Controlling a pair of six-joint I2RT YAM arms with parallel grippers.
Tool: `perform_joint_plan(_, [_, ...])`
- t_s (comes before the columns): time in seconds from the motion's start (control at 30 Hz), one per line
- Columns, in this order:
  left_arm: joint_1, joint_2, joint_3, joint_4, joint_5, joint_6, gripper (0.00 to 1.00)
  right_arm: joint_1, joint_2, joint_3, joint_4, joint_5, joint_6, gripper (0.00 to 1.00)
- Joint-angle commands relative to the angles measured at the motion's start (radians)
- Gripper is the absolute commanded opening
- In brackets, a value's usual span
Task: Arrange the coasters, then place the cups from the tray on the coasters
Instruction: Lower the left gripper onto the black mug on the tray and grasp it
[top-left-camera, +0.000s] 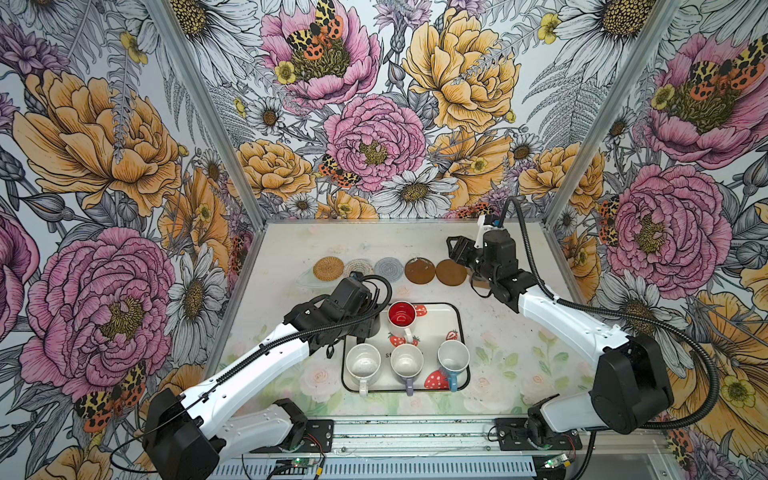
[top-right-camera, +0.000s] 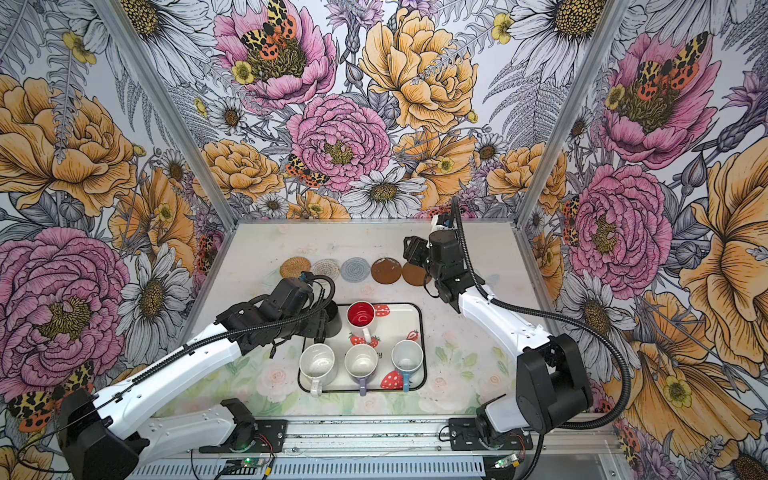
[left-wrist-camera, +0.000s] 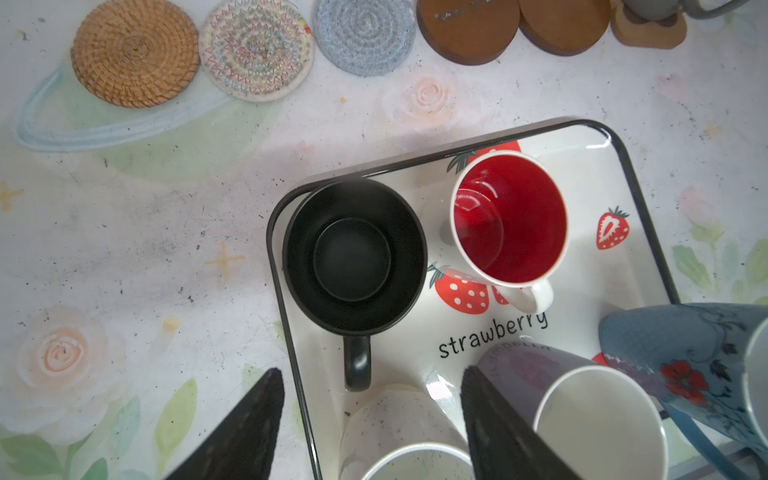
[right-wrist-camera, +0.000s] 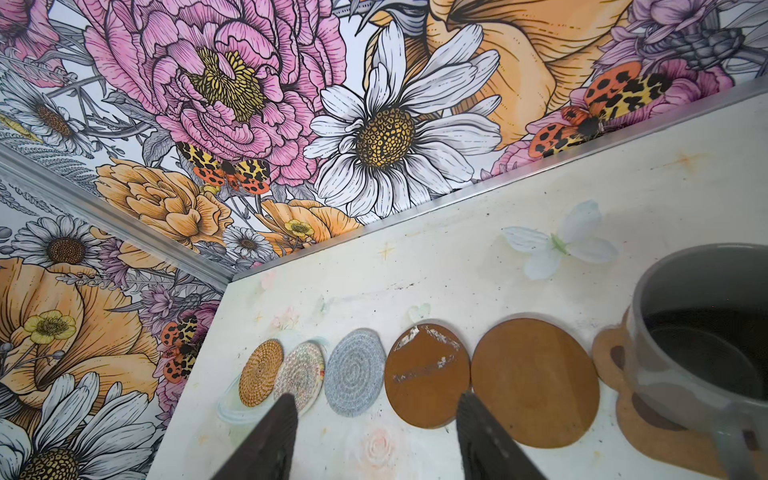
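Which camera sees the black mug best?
The left wrist view: the matte black handled mug shows whole, from above. In both top views the left arm hides most of the mug. The right wrist view misses it.

Bright, even light, soft shadows, slight glare on the tray (left-wrist-camera: 602, 143) corner; wrist views blur close up.

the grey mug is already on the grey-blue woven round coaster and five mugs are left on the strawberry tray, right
Not quite. The grey handled mug stands on the tan paw-shaped coaster at the end of the row, not on the grey-blue woven round coaster, which is bare. The right wrist view shows it. The rest of what you say holds.
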Motion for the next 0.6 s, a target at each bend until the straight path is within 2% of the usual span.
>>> perform_joint_plan(0.0, [-0.011,-0.024,-0.028,-0.011,0.025,-0.029,0.68,-0.006,-0.003,-0.002,0.04,-0.023,0.013,0.63])
perform_joint_plan(0.57, [-0.004,0.099,-0.041,-0.007,-0.003,-0.034,0.63,-0.006,0.03,0.011,0.048,-0.062,0.019,0.63])
